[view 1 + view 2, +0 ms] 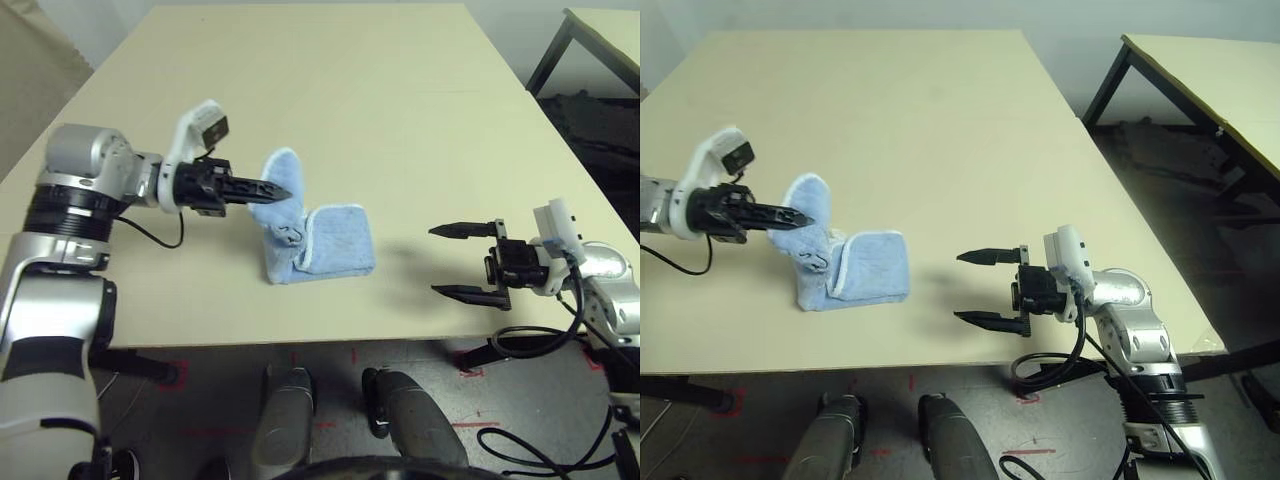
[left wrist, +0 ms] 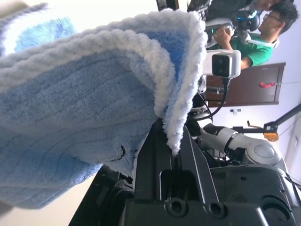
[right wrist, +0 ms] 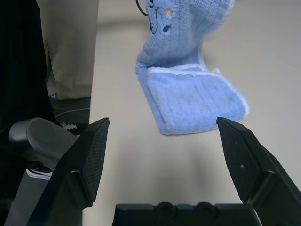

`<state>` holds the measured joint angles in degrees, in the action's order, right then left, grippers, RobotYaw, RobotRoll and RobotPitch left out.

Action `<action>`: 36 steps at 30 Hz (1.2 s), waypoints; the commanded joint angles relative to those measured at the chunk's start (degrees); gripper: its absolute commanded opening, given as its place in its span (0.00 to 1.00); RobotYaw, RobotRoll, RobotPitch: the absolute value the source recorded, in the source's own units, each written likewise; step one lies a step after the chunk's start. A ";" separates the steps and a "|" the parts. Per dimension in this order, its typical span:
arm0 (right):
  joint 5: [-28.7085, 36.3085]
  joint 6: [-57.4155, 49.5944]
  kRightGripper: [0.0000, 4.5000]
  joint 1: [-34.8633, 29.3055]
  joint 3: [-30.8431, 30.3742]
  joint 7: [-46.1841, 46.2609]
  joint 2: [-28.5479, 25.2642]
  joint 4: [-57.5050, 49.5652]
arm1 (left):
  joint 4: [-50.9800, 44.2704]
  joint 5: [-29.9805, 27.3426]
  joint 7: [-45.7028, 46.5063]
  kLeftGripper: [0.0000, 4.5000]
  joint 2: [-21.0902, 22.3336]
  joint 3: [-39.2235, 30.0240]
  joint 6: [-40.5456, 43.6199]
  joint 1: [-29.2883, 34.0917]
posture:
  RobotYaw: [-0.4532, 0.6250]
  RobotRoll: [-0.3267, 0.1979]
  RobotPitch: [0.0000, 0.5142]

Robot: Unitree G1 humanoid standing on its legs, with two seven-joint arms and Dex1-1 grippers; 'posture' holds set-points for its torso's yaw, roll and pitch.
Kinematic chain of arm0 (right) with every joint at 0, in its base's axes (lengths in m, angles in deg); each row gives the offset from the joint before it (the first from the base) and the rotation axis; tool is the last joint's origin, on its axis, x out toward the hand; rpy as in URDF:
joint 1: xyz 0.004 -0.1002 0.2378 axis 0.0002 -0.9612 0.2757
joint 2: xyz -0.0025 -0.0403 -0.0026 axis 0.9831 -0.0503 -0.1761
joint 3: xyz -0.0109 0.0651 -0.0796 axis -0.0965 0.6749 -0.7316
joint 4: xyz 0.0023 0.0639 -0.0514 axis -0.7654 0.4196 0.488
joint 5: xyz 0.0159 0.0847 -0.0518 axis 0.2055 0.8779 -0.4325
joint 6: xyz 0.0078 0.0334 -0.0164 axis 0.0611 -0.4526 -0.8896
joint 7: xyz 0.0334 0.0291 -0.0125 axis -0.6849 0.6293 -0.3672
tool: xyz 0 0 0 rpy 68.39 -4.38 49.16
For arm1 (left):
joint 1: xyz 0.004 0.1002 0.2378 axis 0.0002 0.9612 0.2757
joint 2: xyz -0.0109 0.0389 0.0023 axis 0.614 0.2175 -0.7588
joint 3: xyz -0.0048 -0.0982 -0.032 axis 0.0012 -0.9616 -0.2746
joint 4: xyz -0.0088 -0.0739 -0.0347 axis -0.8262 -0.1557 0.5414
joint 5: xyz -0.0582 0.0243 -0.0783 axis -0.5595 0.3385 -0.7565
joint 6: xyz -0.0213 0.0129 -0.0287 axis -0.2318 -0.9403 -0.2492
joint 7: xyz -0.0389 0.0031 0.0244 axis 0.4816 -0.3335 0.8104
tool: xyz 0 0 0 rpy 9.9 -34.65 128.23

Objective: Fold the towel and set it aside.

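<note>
While my left gripper (image 1: 270, 189) pinches one towel (image 1: 315, 245) edge lifted off the table (image 1: 400, 120), the rest lies doubled near the front edge. I judge it mid-fold: next I carry that edge over the lower part and release. Right gripper (image 1: 455, 260) hovers spread wide, apart from it.

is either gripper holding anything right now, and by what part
The left gripper is shut on the towel, pinching its white-edged upper end and lifting it off the table. The right gripper is open and holds nothing.
</note>
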<state>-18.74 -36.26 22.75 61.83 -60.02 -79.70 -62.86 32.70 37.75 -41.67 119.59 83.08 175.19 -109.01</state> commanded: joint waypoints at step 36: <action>-3.28 -8.71 1.00 5.24 -3.08 16.74 4.14 -5.02 | -5.60 -1.46 13.29 0.99 -9.58 -14.35 -18.04 8.28 | 0.37 0.62 0.33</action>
<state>-20.77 -42.62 26.98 60.47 -45.98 -76.14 -65.80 30.16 35.35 -27.10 109.14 68.48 161.04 -102.96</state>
